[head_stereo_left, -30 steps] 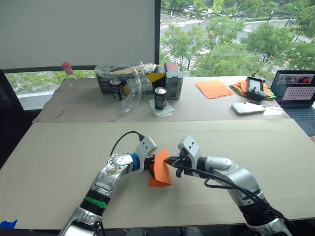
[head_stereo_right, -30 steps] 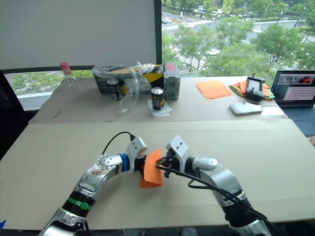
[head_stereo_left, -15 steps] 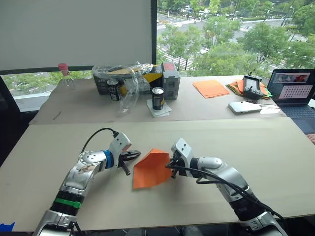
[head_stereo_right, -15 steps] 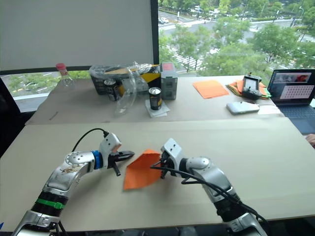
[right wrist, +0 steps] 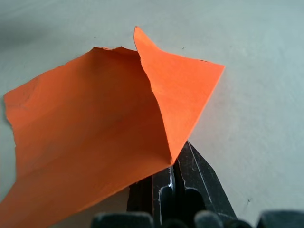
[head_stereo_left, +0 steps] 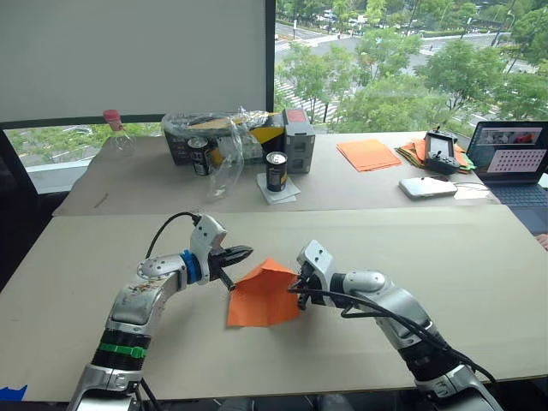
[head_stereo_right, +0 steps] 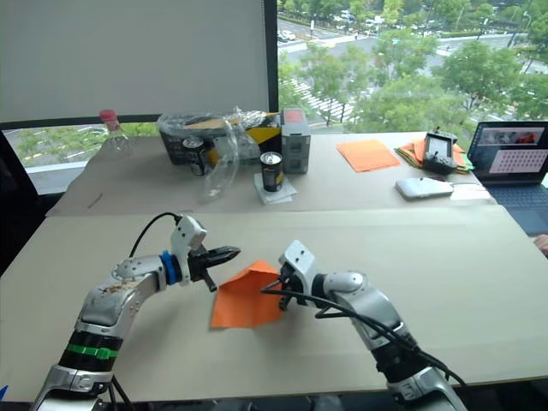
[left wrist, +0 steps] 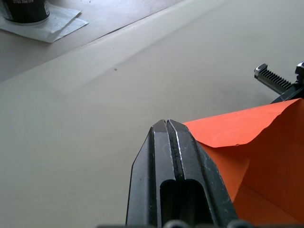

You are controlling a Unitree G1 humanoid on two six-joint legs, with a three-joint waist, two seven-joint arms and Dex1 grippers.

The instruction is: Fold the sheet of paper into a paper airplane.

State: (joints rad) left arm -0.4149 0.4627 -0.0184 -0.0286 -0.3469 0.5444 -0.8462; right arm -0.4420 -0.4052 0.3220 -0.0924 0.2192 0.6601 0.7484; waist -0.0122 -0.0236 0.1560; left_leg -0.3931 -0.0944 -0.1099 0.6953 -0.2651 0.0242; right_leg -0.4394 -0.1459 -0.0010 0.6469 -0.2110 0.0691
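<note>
The sheet of paper [head_stereo_left: 261, 295] is bright orange and creased, and it lies half-raised on the tan table [head_stereo_left: 103, 257] near the front middle. One flap [right wrist: 178, 83] is folded over to a point. My right gripper [head_stereo_left: 300, 285] is shut on the sheet's right edge; its fingers [right wrist: 190, 178] pinch the paper from below. My left gripper [head_stereo_left: 240, 255] is shut with nothing between its fingers. Its tips [left wrist: 165, 124] sit just beside the sheet's far left edge [left wrist: 228, 130]. The paper airplane is not formed; the sheet is a loose, partly folded shape.
On the rear table stand two dark cans [head_stereo_left: 278, 171] [head_stereo_left: 202, 156], a crumpled clear plastic bag [head_stereo_left: 224, 141] over boxes, and a bottle [head_stereo_left: 114, 128]. Further right lie a neat orange stack [head_stereo_left: 371, 154], a mixed paper pile [head_stereo_left: 418, 152], a white device [head_stereo_left: 431, 187] and a laptop [head_stereo_left: 514, 158].
A second ago both grippers held the sheet upright. The left gripper let go and drew back, the sheet dropped lower, and now the left gripper has come back to its far left edge.
</note>
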